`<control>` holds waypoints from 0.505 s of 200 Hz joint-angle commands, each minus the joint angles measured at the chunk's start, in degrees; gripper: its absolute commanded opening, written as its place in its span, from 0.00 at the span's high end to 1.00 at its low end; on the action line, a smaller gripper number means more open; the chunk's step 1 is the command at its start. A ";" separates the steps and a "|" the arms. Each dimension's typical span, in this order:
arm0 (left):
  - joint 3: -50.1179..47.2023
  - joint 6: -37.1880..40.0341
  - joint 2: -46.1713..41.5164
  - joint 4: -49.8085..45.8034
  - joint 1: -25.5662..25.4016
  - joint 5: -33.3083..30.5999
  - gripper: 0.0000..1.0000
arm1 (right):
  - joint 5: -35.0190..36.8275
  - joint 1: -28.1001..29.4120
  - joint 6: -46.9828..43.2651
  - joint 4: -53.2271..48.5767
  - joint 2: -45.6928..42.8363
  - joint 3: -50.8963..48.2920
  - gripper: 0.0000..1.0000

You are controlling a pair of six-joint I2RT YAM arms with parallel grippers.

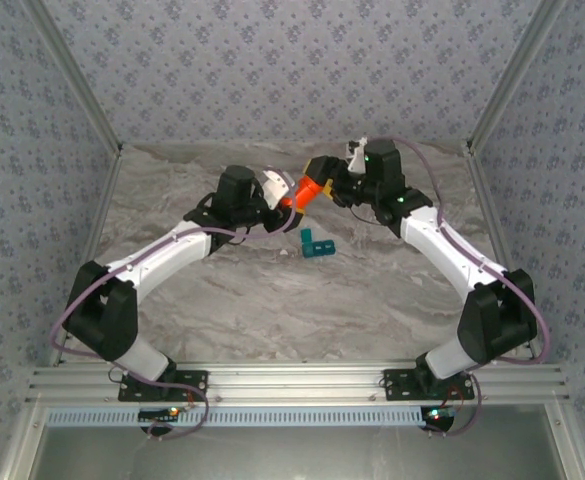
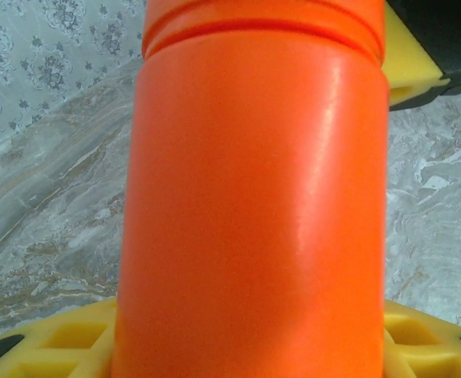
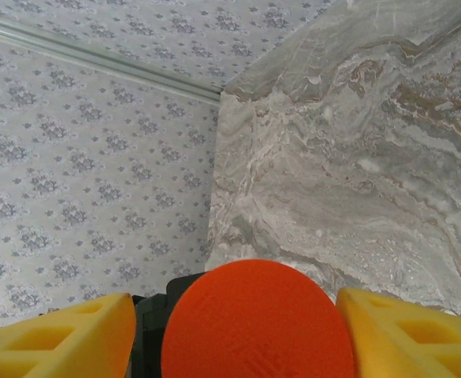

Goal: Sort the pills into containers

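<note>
An orange bottle (image 1: pixel 292 199) hangs in the air above the back of the table, held between both arms. My left gripper (image 1: pixel 278 194) is shut on its body (image 2: pixel 254 205), with yellow fingers (image 2: pixel 65 340) on either side of its base. My right gripper (image 1: pixel 325 187) sits over the cap end. The round orange cap (image 3: pixel 258 323) lies between its yellow fingers (image 3: pixel 65 339), with a thin dark gap on the left side. Whether they press on the cap is unclear. The teal containers (image 1: pixel 317 245) lie on the table just below the bottle. The pills are out of view.
The marble tabletop (image 1: pixel 272 300) is walled by patterned panels at the back and on both sides (image 1: pixel 62 140). An aluminium rail (image 1: pixel 292 380) runs along the near edge by the arm bases.
</note>
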 commanded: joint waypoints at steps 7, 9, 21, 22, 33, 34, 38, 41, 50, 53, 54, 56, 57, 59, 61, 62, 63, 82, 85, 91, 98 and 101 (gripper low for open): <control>2.47 1.07 0.22 0.72 -0.35 -0.09 1.00 | 0.15 0.55 -1.05 -1.42 0.25 0.63 0.36; 2.42 1.07 0.26 0.68 -0.39 -0.09 1.00 | 0.16 0.49 -1.05 -1.33 0.15 0.56 0.37; 2.62 1.07 0.24 0.72 -0.35 -0.10 1.00 | 0.12 0.50 -1.12 -1.21 0.03 0.28 0.41; 2.59 1.07 0.27 0.72 -0.36 -0.10 1.00 | 0.16 0.53 -1.19 -1.21 -0.03 0.29 0.41; 2.55 0.92 0.23 0.89 -0.34 -0.09 1.00 | 0.11 0.49 -1.61 -1.18 0.04 0.19 0.49; 2.55 0.91 0.27 0.89 -0.36 -0.09 1.00 | 0.11 0.48 -1.65 -1.20 0.02 0.20 0.49; 2.55 0.89 0.23 0.98 -0.34 -0.09 1.00 | 0.06 0.40 -1.96 -1.32 0.06 0.30 0.51; 2.55 0.89 0.24 0.98 -0.29 -0.05 1.00 | -0.02 0.39 -2.28 -1.38 0.07 0.30 0.53; 2.58 0.74 0.22 0.98 -0.28 0.08 1.00 | -0.45 0.15 -3.70 -1.27 0.01 0.17 0.57; 2.54 0.68 0.19 0.98 -0.36 0.07 1.00 | -0.58 0.02 -4.43 -1.10 0.01 0.07 0.58; 2.55 0.65 0.16 1.03 -0.32 0.12 1.00 | -0.59 -0.02 -4.64 -1.03 -0.04 0.01 0.58; 2.55 0.64 0.18 1.06 -0.29 0.16 1.00 | -0.73 -0.09 -5.22 -0.82 -0.07 -0.03 0.58; 2.55 0.59 0.11 1.02 -0.33 0.21 1.00 | -0.84 -0.12 -5.57 -0.75 -0.03 -0.04 0.58; 2.55 0.55 0.06 1.10 -0.36 0.29 1.00 | -0.97 -0.21 -6.20 -0.53 -0.07 -0.16 0.58; 2.49 0.50 0.00 1.14 -0.30 0.38 1.00 | -1.39 -0.34 -7.02 -0.14 -0.03 -0.25 0.58; 2.48 0.48 0.02 1.15 -0.29 0.45 1.00 | -1.61 -0.37 -7.43 0.07 -0.01 -0.33 0.58; 2.47 0.42 -0.01 1.20 -0.24 0.48 1.00 | -1.89 -0.48 -7.81 0.31 0.00 -0.41 0.58; 1.90 -1.57 -0.69 2.39 0.62 2.98 1.00 | -7.85 -2.52 -16.72 7.09 -0.52 -2.79 0.56; 1.81 -2.03 -0.81 2.59 0.81 3.47 1.00 | -9.11 -2.83 -17.98 8.85 -0.64 -4.46 0.55; 1.48 -3.21 -1.04 3.32 1.38 5.14 1.00 | -10.97 -3.40 -19.33 11.55 -1.12 -6.18 0.54; 0.91 -5.03 -1.40 4.63 2.22 7.62 1.00 | -11.80 -3.94 -22.97 12.30 -1.44 -7.16 0.53; 0.67 -5.97 -1.58 5.38 2.64 8.80 1.00 | -12.32 -4.20 -23.57 12.32 -1.41 -7.31 0.53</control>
